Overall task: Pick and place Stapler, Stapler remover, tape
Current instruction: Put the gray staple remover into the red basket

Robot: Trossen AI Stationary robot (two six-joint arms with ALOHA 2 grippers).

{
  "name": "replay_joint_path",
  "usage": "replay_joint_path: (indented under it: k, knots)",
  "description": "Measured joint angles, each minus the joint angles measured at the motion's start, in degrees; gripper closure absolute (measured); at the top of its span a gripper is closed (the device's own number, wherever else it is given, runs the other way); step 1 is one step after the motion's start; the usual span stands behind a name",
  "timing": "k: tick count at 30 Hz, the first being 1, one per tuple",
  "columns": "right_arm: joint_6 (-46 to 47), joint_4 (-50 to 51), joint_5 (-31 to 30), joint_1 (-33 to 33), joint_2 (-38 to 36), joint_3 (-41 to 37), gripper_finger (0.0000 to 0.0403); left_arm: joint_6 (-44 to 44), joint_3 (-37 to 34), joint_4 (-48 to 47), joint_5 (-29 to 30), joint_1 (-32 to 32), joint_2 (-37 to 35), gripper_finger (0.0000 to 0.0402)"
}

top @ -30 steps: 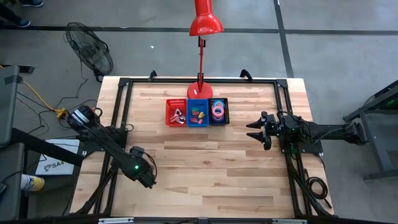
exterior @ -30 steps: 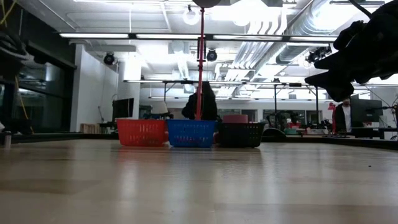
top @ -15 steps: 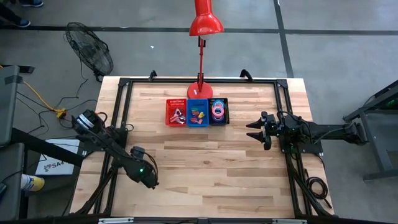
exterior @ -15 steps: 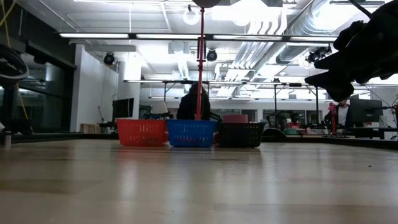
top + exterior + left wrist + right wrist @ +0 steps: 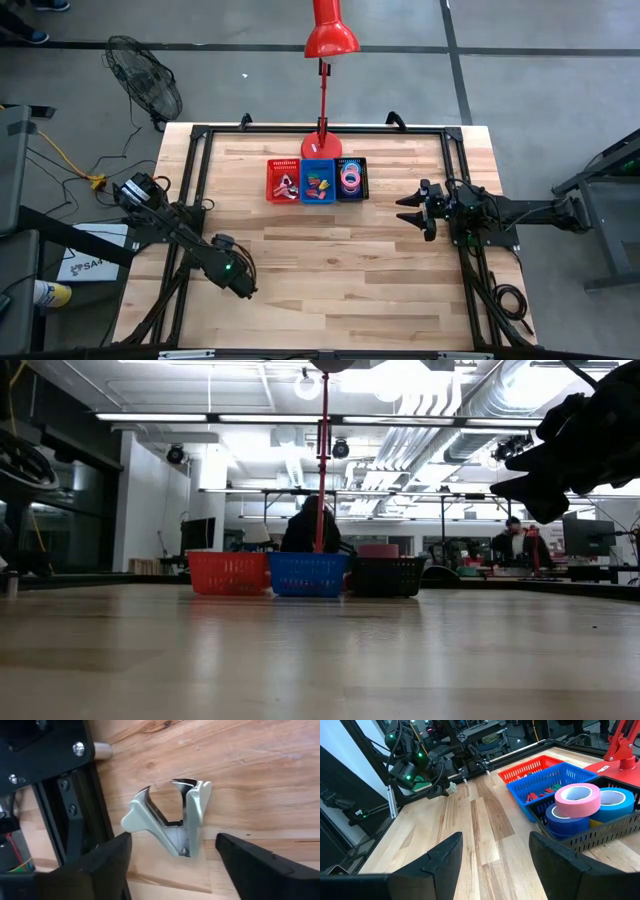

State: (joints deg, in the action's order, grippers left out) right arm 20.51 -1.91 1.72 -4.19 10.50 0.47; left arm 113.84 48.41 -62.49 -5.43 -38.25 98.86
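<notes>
A pale grey-green staple remover (image 5: pixel 170 820) lies on the wooden table near its front left, jaws spread. My left gripper (image 5: pixel 173 840) is open just above it, one finger on either side, not touching. In the high view my left gripper (image 5: pixel 238 282) covers it. My right gripper (image 5: pixel 408 210) is open and empty above the table's right side; it also shows in its own wrist view (image 5: pixel 495 845). Pink and blue tape rolls (image 5: pixel 577 795) lie in the black bin (image 5: pixel 351 178). I cannot make out a stapler.
A red bin (image 5: pixel 283 180), a blue bin (image 5: pixel 318 180) and the black bin stand in a row at the table's far middle, in front of a red desk lamp (image 5: pixel 322 140). A black frame rail (image 5: pixel 70 805) runs beside the staple remover. People show in the room behind.
My left gripper has come down a little toward the table. My right arm has kept still.
</notes>
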Motion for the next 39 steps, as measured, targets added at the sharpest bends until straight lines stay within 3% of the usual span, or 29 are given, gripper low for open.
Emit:
replay_joint_path:
  k: [10,19,28,39]
  knots:
    - [0.0,0.0,0.0,-0.02,0.0,0.0,0.0182,0.28,-0.14,1.55,1.09,0.01,0.25,0.022]
    - [0.0,0.0,0.0,0.0,0.0,0.0,0.0182,-0.36,-0.21,2.92,3.03,0.01,0.3,0.029]
    - [0.0,0.0,0.0,-0.02,0.0,0.0,0.0182,-4.32,-0.34,2.6,6.98,-0.01,0.34,0.03]
    - [0.0,0.0,0.0,-0.02,0.0,0.0,0.0182,-5.46,1.33,-0.13,7.05,0.01,0.38,0.03]
